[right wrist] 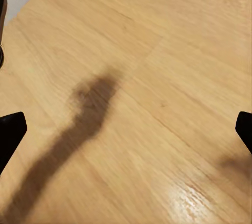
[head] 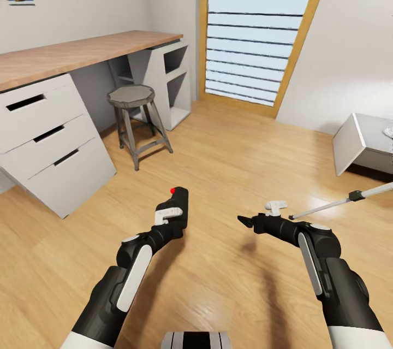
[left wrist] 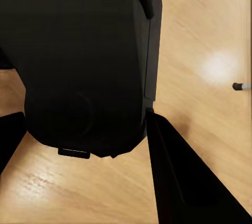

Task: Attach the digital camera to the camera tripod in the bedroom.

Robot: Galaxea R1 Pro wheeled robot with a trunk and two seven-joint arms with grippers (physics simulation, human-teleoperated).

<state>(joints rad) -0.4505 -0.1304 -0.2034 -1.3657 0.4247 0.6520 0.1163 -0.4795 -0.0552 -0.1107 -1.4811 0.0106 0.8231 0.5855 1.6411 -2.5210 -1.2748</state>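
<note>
My left gripper (head: 173, 212) is shut on the digital camera (head: 180, 199), a small black box with a red button on top, held low over the wood floor. In the left wrist view the camera's black body (left wrist: 84, 61) sits between the dark fingers (left wrist: 184, 182). My right gripper (head: 246, 222) hovers open beside it, empty; its fingertips (right wrist: 10, 134) stand wide apart over bare floor. One silver-white leg of the camera tripod (head: 341, 202) with a black joint reaches in from the right edge. Its head is out of view. A leg tip (left wrist: 239, 86) shows in the left wrist view.
A long wood-topped desk (head: 71, 54) with white drawers lines the left wall, with a grey stool (head: 134, 99) beside it. The tall wood-framed window (head: 256, 32) is ahead. The low white nightstand (head: 355, 144) sits at right. Open wood floor (head: 234, 158) lies between.
</note>
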